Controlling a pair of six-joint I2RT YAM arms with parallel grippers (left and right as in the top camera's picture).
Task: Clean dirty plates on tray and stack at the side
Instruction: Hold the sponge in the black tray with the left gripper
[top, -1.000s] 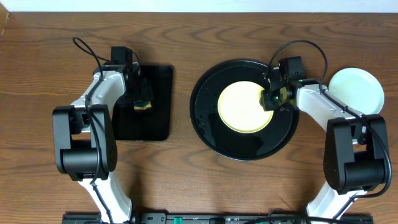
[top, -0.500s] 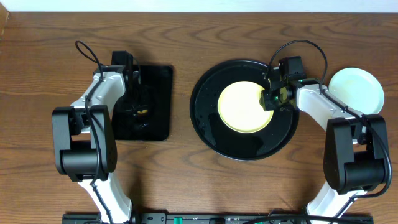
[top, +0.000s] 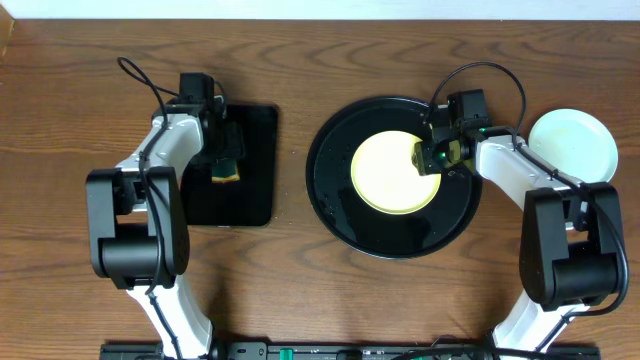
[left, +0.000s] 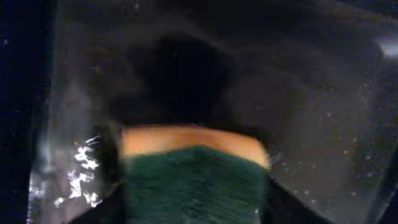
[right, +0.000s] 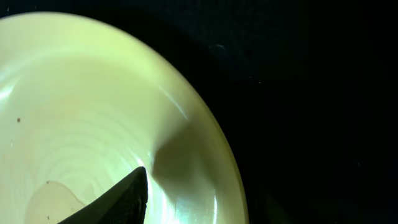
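Plates: yellow plate (top: 393, 172) on tray (top: 335, 205); mint plate (top: 572, 145) at worktop's right edge
Left gripper (top: 224, 150): over sponge (top: 226, 172); jaw state unclear
Right gripper (top: 430, 158): at yellow plate's rim; jaw state unclear

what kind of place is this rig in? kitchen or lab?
Most likely a lab bench staged for dishwashing, not a kitchen: a wooden table carrying the left arm and right arm, a pale yellow plate on a round black tray, and a sponge over a rectangular black tray.

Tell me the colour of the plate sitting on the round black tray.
The plate is pale yellow; the overhead view shows it best.
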